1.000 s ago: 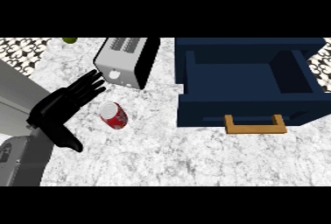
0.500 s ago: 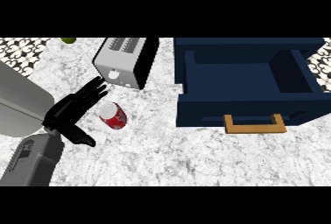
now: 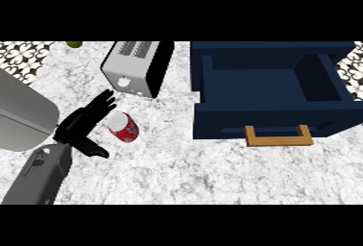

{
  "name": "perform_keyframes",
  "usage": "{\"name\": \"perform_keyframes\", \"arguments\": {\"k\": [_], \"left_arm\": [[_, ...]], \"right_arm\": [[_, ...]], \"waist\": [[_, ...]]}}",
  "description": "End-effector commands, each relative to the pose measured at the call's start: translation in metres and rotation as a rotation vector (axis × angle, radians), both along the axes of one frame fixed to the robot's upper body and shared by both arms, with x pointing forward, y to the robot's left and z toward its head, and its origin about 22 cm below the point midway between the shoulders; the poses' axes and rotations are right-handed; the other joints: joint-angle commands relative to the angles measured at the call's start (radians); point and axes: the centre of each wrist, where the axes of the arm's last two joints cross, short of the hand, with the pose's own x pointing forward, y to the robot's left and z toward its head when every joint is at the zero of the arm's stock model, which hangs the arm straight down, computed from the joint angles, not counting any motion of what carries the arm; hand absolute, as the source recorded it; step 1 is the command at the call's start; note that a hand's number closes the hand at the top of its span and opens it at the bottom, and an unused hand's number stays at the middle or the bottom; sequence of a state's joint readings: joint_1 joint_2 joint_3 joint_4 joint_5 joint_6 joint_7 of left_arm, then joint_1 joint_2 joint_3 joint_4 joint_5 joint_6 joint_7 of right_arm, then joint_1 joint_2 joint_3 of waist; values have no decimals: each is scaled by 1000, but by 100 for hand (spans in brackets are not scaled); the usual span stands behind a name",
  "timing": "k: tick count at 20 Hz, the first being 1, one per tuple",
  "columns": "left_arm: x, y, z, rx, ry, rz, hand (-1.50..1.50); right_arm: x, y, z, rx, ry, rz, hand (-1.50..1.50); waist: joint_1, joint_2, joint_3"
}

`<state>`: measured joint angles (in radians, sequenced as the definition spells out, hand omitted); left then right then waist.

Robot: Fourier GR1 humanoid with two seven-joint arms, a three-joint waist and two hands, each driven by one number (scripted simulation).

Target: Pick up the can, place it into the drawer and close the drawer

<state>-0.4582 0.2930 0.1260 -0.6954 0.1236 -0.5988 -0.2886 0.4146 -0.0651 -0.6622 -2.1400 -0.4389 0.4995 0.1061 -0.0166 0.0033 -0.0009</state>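
Now | can [image 3: 123, 128] stands just right of left robot hand [image 3: 81, 126] | fingers straight, holding nothing

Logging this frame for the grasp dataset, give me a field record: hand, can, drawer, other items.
left hand: black hand open, fingers straight, beside the can, not closed on it
right hand: not visible
can: red cylindrical can standing on the white marble counter, right of the hand
drawer: dark blue drawer with a wooden handle, pulled open, nothing visible inside
other: silver toaster behind the can
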Motion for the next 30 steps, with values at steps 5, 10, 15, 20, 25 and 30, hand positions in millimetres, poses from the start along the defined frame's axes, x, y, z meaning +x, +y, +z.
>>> {"name": "perform_keyframes", "arguments": {"k": [5, 10, 15, 20, 25, 30], "left_arm": [[-4, 15, -20, 19, 31, 6, -150], [-9, -3, -45, -12, 81, 8, -150], [-16, -12, -57, -8, 82, 10, -150], [-9, -14, -54, -73, 96, -4, -150], [5, -28, -45, -110, 123, 4, -150], [-13, -33, -64, -166, 171, -89, 150]], "right_arm": [[-14, -3, 5, 1, 6, 20, -150], [1, 1, 8, -16, 9, 6, -150], [1, -15, 17, -13, -16, 13, -150], [4, -5, 25, 23, -10, 32, -150], [-3, -3, 18, 6, 8, 33, -150], [-13, 6, 13, 26, 13, 27, -150]], "waist": [[0, -2, 0], [-6, 3, -1], [-20, 9, -2], [-15, 8, -2], [-11, 5, -1], [-18, 7, -2]]}}
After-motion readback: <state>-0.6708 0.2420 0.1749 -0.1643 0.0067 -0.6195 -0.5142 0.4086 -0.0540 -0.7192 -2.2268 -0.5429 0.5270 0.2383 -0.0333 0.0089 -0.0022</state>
